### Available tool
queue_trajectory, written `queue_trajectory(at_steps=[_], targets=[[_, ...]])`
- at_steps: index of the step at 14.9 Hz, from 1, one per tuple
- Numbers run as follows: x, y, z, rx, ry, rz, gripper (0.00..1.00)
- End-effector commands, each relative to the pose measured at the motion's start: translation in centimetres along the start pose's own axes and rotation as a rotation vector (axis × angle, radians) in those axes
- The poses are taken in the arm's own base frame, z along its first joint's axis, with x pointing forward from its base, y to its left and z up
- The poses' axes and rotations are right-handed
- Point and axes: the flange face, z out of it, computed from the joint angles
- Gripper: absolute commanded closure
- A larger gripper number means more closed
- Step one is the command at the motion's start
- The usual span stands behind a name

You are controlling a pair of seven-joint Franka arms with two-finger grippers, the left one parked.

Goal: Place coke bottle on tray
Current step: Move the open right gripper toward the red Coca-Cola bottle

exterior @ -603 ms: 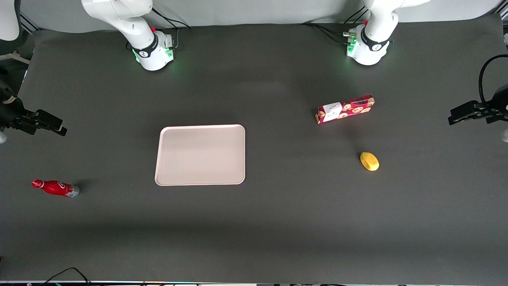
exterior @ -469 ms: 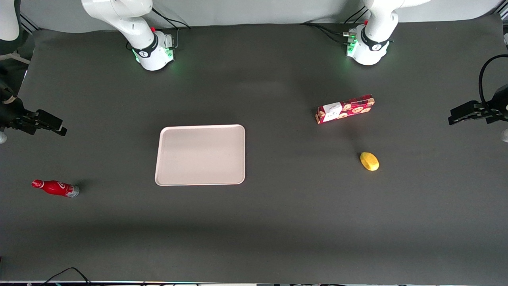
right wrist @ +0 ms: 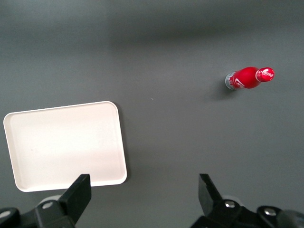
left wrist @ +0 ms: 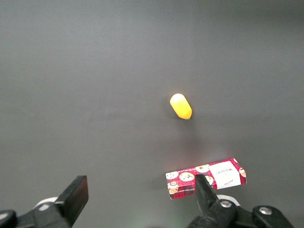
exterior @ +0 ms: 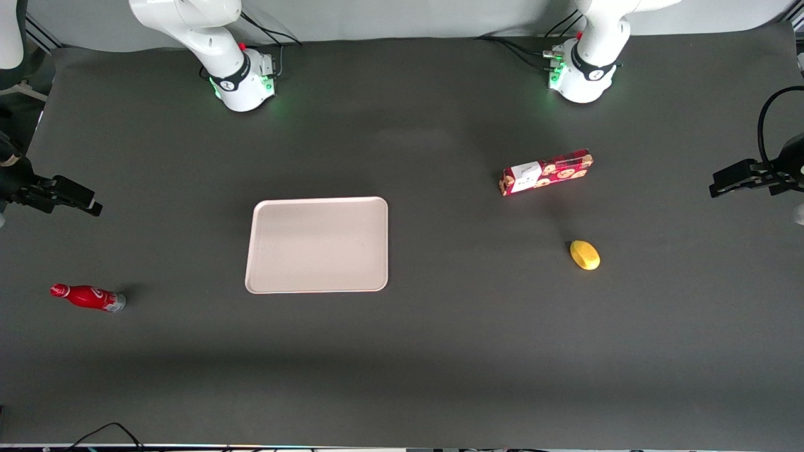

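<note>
The coke bottle (exterior: 88, 297) (right wrist: 249, 78), small and red with a silvery base, lies on its side on the dark table toward the working arm's end, cap pointing away from the tray. The pale beige-pink tray (exterior: 317, 245) (right wrist: 66, 142) sits flat mid-table with nothing on it. My right gripper (exterior: 88, 202) (right wrist: 144, 190) hovers high above the table, farther from the front camera than the bottle and apart from it. Its fingers are open with nothing between them.
A red biscuit box (exterior: 546, 171) (left wrist: 206, 177) and a small yellow object (exterior: 585, 255) (left wrist: 181, 106) lie toward the parked arm's end. The working arm's base (exterior: 242, 81) stands at the table's back edge.
My right gripper has drifted slightly toward the working arm's end of the table. The bottle and tray have not moved.
</note>
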Motion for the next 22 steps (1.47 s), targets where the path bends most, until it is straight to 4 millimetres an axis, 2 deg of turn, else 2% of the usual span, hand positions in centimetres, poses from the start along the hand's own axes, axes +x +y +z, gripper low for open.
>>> queue_trajectory(at_steps=[1,7,9,15,17,18,20,22], targets=[[0.1,-0.8,-0.3,0.017,-0.003,0.008,0.0],[0.0,-1.5,-0.1,-0.008,-0.006,-0.009,0.0],[0.0,-2.3,-0.1,-0.024,-0.006,-0.023,0.0],[-0.3,-1.6,0.7,-0.034,-0.024,-0.019,0.0],[-1.0,-0.7,1.7,-0.107,-0.044,-0.031,0.0],[-1.3,-0.3,1.6,-0.128,-0.044,-0.034,0.0],[-1.6,3.2,2.9,-0.167,-0.057,-0.013,0.0],[-1.1,6.4,4.1,-0.17,-0.012,-0.117,0.0]])
